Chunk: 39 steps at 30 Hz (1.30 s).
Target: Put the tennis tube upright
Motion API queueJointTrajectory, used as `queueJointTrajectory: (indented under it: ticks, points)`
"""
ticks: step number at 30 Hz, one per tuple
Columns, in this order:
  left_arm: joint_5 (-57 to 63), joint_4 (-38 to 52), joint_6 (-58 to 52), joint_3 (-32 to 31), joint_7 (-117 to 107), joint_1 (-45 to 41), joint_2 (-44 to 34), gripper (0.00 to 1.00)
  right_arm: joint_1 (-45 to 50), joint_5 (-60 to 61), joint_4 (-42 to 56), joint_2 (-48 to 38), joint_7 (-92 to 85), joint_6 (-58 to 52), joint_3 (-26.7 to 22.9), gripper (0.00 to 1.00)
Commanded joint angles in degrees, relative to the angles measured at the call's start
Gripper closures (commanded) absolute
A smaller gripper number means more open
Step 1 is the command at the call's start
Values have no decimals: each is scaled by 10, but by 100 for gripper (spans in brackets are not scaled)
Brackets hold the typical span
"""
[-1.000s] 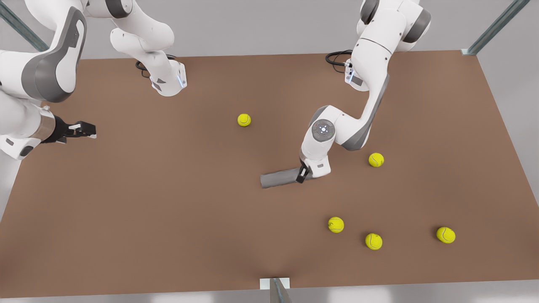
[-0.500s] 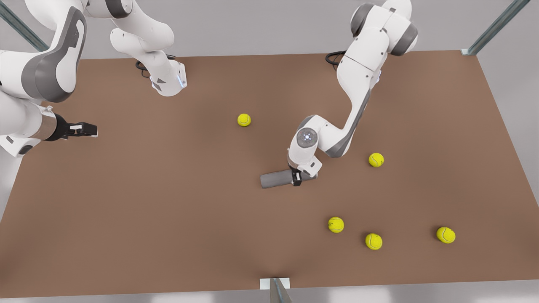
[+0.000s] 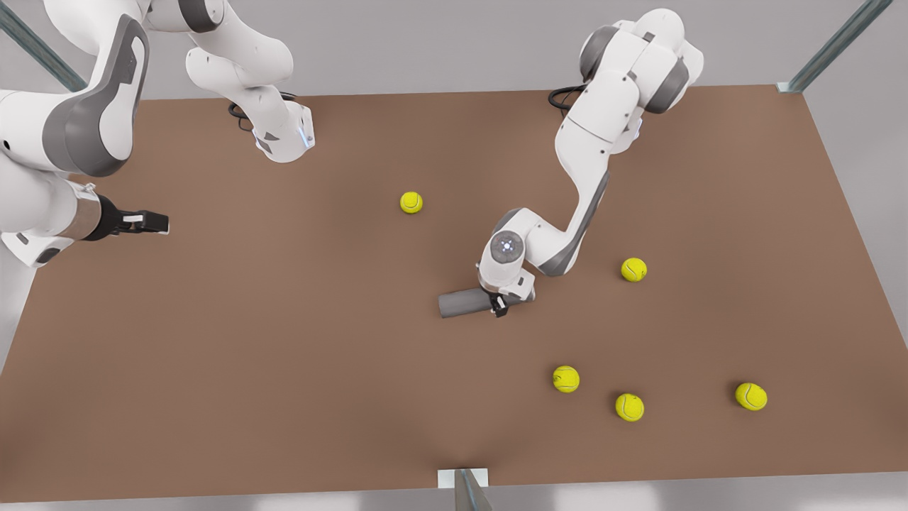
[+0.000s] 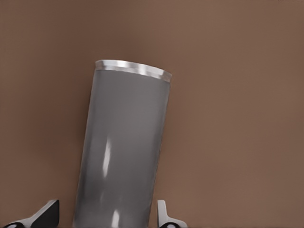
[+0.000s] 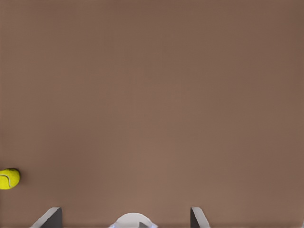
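Observation:
The tennis tube (image 3: pixel 464 303) is a dark grey cylinder lying on its side on the brown table (image 3: pixel 284 355), right of centre in the front view. In the left wrist view the tennis tube (image 4: pixel 123 142) runs away from the camera and ends in a silvery rim. My left gripper (image 3: pixel 499 305) stands low over the tube's right end, open, with one finger on each side (image 4: pixel 107 209) and a narrow gap at one of them. My right gripper (image 3: pixel 152 222) waits open at the front view's left edge, with bare table between its fingers (image 5: pixel 123 211).
Several yellow tennis balls lie loose: one behind the tube (image 3: pixel 411 202), one to its right (image 3: pixel 633 270), three nearer the front (image 3: pixel 565 378) (image 3: pixel 629 407) (image 3: pixel 750 396). A ball (image 5: pixel 9 178) shows in the right wrist view. Both arm bases stand at the back edge.
The left arm has swung toward the front view's left, and its gripper has slid slightly along the tube and sunk lower over it. The tube has stayed put. The right gripper crept slightly rightward.

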Motion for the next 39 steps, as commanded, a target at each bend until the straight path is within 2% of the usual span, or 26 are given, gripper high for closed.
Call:
queueJointTrajectory:
  ticks: [1, 5, 6, 13, 24, 27, 31, 33, 37, 39]
  points:
    - [-1, 4, 8, 0, -107, 0, 4, 0, 1, 1, 1, 2, 22, 0, 0, 0]
    - [0, 7, 8, 0, -107, -4, 13, 0, 1, 2, 0, 3, 22, 0, 1, 0]
    - [0, 12, 7, 0, -107, -6, 16, 6, 1, 1, 0, 3, 22, 0, 1, 0]
    - [1, 12, 7, 0, -106, -6, 19, 18, 1, 5, 0, 4, 22, 0, 1, 0]
    - [5, 13, 1, 1, -88, -4, 14, 19, 2, -5, 4, 0, 22, 3, 2, 0]
    - [4, 17, -68, 10, -25, -3, -10, 21, 2, -10, 5, -4, 21, 7, 1, 0]
    - [5, 21, -86, 11, -12, -3, -11, 25, -3, -12, 1, -19, 22, 26, 1, 0]
    - [10, 33, -122, 14, 0, -3, -15, 25, -4, -11, 0, -20, 22, 27, 2, 0]
    - [101, 182, -413, 19, 76, -3, -23, 25, -3, -10, 1, -16, 19, 27, 2, 0]
    - [206, 241, -565, 20, 148, -3, -23, 25, -3, -10, 1, -15, 18, 27, 1, 0]
